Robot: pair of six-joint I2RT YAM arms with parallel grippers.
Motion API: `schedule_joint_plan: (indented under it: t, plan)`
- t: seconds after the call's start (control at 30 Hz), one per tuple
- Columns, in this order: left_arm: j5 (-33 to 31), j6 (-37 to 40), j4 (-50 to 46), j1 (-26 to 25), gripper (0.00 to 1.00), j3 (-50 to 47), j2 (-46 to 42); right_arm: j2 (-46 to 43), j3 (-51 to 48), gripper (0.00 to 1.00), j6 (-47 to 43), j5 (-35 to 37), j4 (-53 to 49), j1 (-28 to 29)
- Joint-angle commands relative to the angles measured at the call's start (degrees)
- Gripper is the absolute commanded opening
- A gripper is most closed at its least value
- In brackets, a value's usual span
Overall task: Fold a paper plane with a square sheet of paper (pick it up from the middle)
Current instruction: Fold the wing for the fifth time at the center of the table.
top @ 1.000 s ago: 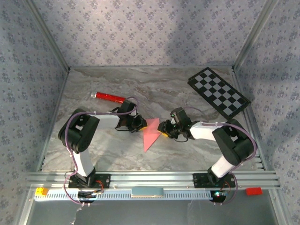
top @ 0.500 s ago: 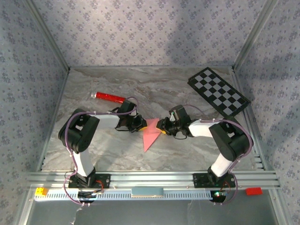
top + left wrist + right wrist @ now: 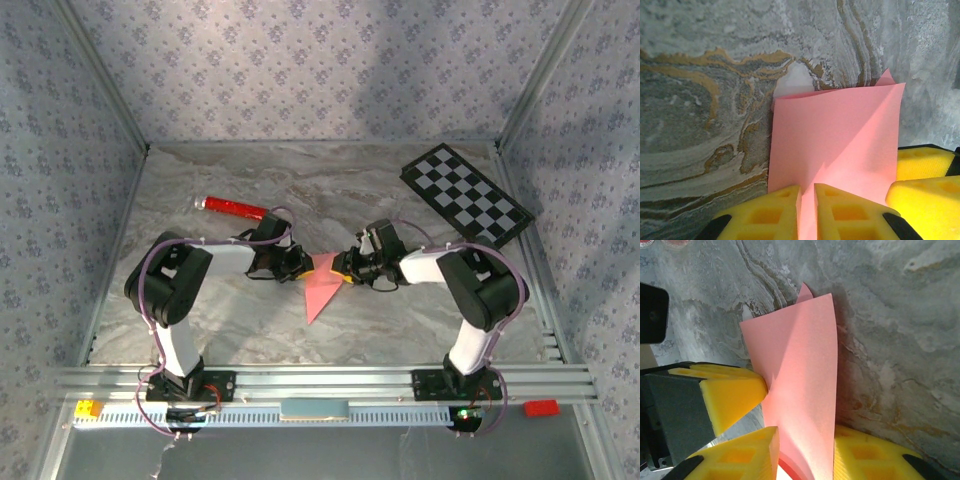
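Black-and-white jointed arms (image 3: 182,285), purple cables (image 3: 147,300) looped alongside, yellow grid-moulded fingers (image 3: 765,212) on black mounts.

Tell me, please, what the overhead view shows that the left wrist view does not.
The overhead view adds the red cylinder and the checkerboard. The left wrist view adds the pink paper up close, with its creases, and the yellow fingers of the left gripper over it. Both show that paper, the right gripper meeting it, and the marble table.
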Motion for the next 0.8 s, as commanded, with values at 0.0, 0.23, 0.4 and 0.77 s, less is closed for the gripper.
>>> schedule_joint_plan:
  t: [0.0,0.23,0.4,0.77]
  plan:
    - [-0.8,1.1,-2.5,0.1,0.16,-0.8,0.5,1.9,1.6,0.30,-2.3,-2.4,0.8,-0.6]
    - [-0.7,1.1,-2.3,0.1,0.16,-0.9,0.4,2.9,2.4,0.24,-3.6,-3.8,0.3,-1.4]
    - [-0.4,1.0,-1.5,0.1,0.16,-1.2,0.0,4.1,3.3,0.17,-4.3,-4.9,-0.4,-1.7]
    - [-4.9,2.9,-2.4,0.1,0.42,-1.6,-7.3,2.4,2.4,0.04,-1.5,-3.1,0.7,-1.7]
